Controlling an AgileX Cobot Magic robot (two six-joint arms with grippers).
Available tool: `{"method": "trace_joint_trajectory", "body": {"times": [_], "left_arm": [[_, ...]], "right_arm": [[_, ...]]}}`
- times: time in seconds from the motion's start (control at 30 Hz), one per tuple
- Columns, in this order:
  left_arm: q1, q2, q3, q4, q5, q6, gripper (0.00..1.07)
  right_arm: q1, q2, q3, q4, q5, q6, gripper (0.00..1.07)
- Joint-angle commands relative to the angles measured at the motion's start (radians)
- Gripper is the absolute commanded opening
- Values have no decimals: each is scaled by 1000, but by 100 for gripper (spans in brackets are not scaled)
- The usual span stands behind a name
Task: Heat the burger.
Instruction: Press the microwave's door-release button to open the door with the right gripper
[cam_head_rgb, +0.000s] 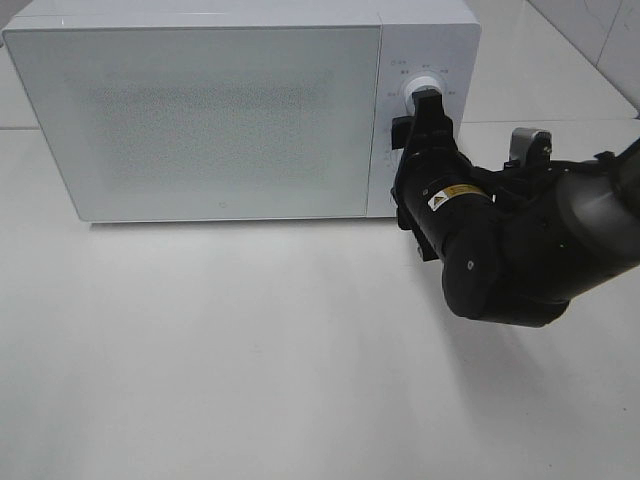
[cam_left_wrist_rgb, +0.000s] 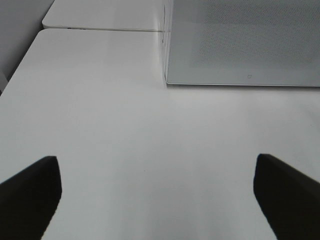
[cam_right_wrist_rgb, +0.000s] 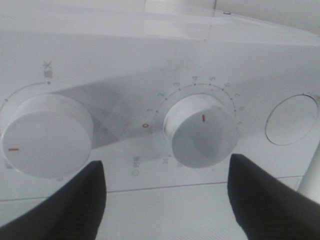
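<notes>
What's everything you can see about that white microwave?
The microwave is a white box standing flat on the white table, its speckled grey door shut, so the inside is hidden. Its side panel carries two round white knobs with red marks, a numbered knob and a second knob, plus a round button. The right gripper hovers open at the numbered knob, seemingly not touching it.
</notes>
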Motion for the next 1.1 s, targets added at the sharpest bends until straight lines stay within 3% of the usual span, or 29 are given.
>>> {"method": "trace_joint_trajectory", "body": {"times": [0.03,0.17,0.4,0.53,0.97,1.1], "left_arm": [[1,-22,4,2,-5,-1,100],[1,-22,4,2,-5,-1,100],[1,-22,4,2,-5,-1,100],[1,-22,4,2,-5,-1,100],[1,-22,4,2,-5,-1,100],[1,-22,4,2,-5,-1,100]], "right_arm": [[-3,-69,42,-14,110,-150,66],[-3,-109,70,-15,192,-262,66],[-6,-209,91,-22,484,-723,66],[-6,-235,91,-68,559,-872,66],[-127,-448,91,-457,954,-971,66],[-135,-579,91,-577,1177,-971,66]]}}
